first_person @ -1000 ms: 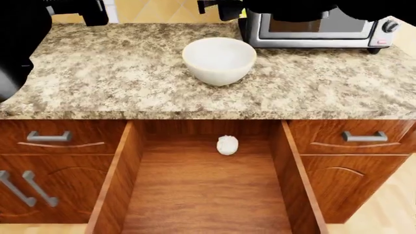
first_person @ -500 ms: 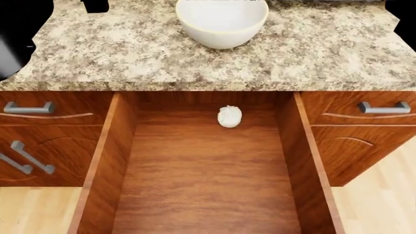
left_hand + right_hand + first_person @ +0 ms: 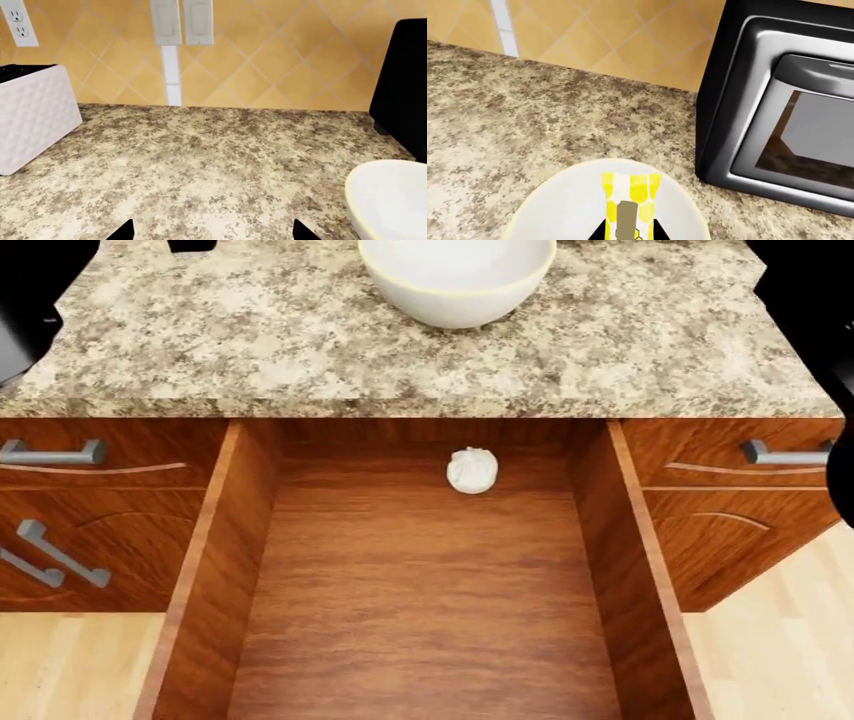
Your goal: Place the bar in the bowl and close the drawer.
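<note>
On the left of the speckled granite counter [image 3: 200, 165] stands a white quilted toaster [image 3: 33, 117]. The left gripper [image 3: 212, 231] shows only two dark fingertips set wide apart, gripping nothing. Further right sits the round, deep, glossy white ceramic bowl [image 3: 457, 278]. Below it, the wide reddish-brown wooden drawer [image 3: 414, 620] is pulled out, and a small white, lumpy, rounded item [image 3: 471, 470] lies near its back wall. The right gripper [image 3: 627, 231] hangs above the bowl; it is closed on the yellow-and-white bar. Rightmost stands a steel toaster oven [image 3: 787, 120].
</note>
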Controlling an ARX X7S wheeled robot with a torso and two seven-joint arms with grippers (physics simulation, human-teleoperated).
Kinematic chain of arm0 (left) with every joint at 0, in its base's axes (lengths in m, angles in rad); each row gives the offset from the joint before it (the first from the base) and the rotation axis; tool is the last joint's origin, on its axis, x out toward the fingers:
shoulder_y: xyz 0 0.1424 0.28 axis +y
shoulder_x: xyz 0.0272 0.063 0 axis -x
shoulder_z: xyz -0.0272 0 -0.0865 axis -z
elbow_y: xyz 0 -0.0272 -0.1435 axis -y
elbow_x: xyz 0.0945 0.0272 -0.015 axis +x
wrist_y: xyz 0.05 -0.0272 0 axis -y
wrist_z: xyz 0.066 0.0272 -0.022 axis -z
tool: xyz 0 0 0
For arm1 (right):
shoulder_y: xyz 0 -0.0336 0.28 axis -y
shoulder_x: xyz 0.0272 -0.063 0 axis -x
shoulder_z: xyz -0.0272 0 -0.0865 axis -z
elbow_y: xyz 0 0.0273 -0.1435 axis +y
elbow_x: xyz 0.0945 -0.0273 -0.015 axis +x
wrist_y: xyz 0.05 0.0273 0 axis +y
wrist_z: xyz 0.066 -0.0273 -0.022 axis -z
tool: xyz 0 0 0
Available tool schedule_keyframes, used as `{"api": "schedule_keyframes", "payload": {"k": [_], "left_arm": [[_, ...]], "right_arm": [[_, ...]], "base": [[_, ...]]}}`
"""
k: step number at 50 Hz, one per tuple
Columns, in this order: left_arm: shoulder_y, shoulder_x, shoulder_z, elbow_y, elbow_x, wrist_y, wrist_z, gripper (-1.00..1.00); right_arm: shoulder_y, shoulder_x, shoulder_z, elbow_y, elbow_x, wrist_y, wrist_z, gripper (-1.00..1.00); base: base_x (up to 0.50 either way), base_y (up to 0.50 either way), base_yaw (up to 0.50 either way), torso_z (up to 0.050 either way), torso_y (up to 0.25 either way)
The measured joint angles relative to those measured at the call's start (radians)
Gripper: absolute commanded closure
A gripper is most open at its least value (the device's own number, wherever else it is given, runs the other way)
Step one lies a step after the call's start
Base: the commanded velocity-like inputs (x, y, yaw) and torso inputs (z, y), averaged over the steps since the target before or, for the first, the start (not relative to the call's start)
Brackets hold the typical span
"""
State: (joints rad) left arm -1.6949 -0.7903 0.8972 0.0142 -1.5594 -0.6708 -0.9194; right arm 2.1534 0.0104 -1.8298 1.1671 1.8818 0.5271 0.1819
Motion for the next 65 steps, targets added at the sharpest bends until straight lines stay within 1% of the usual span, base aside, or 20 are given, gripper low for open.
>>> {"api": "schedule_keyframes", "payload": {"k": [3,14,29,30,45,62,65], "left_arm": [[-0.001,0.000,-0.001,-0.001,0.002,0.000,0.000,-1.00],[-0.006,0.002,-0.001,-0.001,0.003,-0.006,-0.007,-1.00],[-0.009,-0.002,-0.005,0.006,-0.003,-0.011,-0.017,-1.00],[-0.009,-0.003,-0.006,0.006,-0.003,-0.012,-0.018,-1.00],[-0.013,-0.009,-0.011,0.010,-0.006,-0.015,-0.024,-1.00],[-0.020,-0.014,-0.017,0.008,-0.022,-0.029,-0.039,-1.00],[-0.019,-0.018,-0.019,0.013,-0.027,-0.031,-0.043,-1.00]], "right_arm": [[-0.007,-0.003,0.034,0.007,-0.033,0.004,0.001,1.00],[-0.012,-0.008,0.133,0.024,-0.127,0.030,0.006,1.00],[-0.009,-0.010,0.201,0.037,-0.188,0.062,0.011,1.00],[-0.009,-0.010,0.204,0.038,-0.190,0.065,0.011,-1.00],[0.000,-0.010,0.231,0.045,-0.206,0.097,0.015,-1.00],[0.018,-0.010,0.240,0.048,-0.209,0.112,0.007,-1.00],[0.028,0.003,0.248,0.032,-0.202,0.120,0.013,-1.00]], "base": [[0.00,0.00,0.00,0.000,-0.056],[0.00,0.00,0.00,0.001,-0.241],[0.00,0.00,0.00,0.000,-0.005],[0.00,0.00,0.00,0.000,0.000],[0.00,0.00,0.00,0.000,0.010],[0.00,0.00,0.00,-0.006,0.250],[0.00,0.00,0.00,-0.006,0.250]]}}
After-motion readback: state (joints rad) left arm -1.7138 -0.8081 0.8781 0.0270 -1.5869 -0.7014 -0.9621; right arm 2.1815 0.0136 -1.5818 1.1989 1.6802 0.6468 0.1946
